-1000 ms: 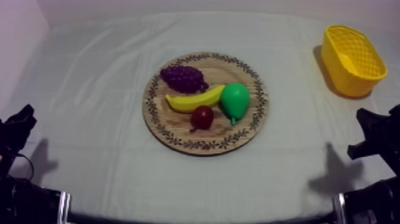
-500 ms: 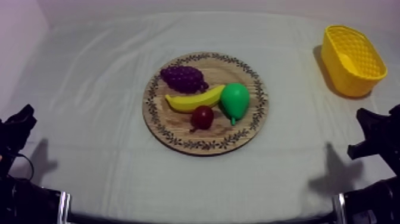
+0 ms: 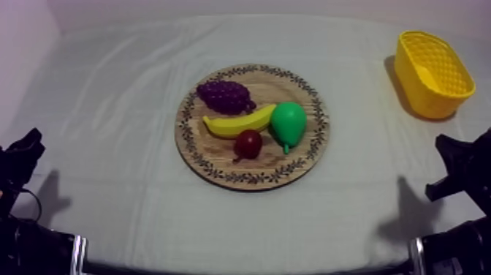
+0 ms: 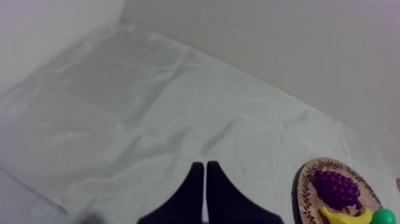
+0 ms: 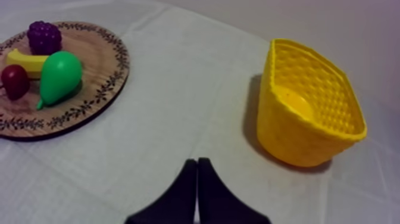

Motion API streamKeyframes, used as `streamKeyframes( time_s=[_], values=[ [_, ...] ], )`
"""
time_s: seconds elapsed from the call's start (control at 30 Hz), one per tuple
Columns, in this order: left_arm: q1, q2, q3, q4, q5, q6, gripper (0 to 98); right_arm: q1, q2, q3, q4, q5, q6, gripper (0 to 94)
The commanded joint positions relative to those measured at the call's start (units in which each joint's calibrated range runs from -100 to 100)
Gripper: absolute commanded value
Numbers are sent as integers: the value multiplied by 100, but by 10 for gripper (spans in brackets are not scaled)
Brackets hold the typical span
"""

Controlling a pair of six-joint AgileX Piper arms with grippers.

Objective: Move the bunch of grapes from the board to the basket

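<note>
A purple bunch of grapes [image 3: 225,96] lies at the far left of the round wooden board [image 3: 305,156], beside a banana [image 3: 237,123]. The yellow basket [image 3: 432,73] stands at the far right of the table. My left gripper [image 3: 31,140] rests low at the left edge, far from the board; in the left wrist view its fingers [image 4: 205,168] lie together as a narrow wedge over bare cloth, with the grapes [image 4: 337,189] off to one side. My right gripper [image 3: 444,143] hangs in the air at the right edge, shut [image 5: 197,162] on nothing, short of the basket [image 5: 306,113].
A green pear [image 3: 288,123] and a small red fruit [image 3: 248,144] share the board with the banana. Open cloth lies between the board and the basket. The basket [image 5: 291,98] holds nothing that I can see.
The right arm has shifted very slightly at the table's right edge. The fruit, board, basket and left arm have not moved.
</note>
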State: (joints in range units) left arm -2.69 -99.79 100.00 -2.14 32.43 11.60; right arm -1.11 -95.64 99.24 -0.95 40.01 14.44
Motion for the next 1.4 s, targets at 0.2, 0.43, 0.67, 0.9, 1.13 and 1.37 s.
streamKeyframes(
  time_s=[0.2, 0.43, 0.67, 0.9, 1.13, 1.37],
  values=[
    [-3, 5, 0, 2, -1, 1, 1, -28, 1016, -895, -175, -35, -66, 6],
    [-3, 5, 0, 2, -1, 0, 1, -63, 2521, -3004, -749, 418, 216, 6],
    [-3, 5, 0, 2, -1, 0, 1, -340, 4017, -5123, -973, 1080, 315, 6],
    [-3, 5, 0, 2, -1, 0, 1, -368, 5225, -6747, -1336, 1856, 616, 6],
    [-3, 5, 0, 2, -1, 0, 1, -202, 6542, -8231, -1793, 3062, 989, 6],
    [-3, 5, 0, 2, -1, 0, 1, -406, 7814, -9229, -1836, 3746, 1165, 4]
  ],
)
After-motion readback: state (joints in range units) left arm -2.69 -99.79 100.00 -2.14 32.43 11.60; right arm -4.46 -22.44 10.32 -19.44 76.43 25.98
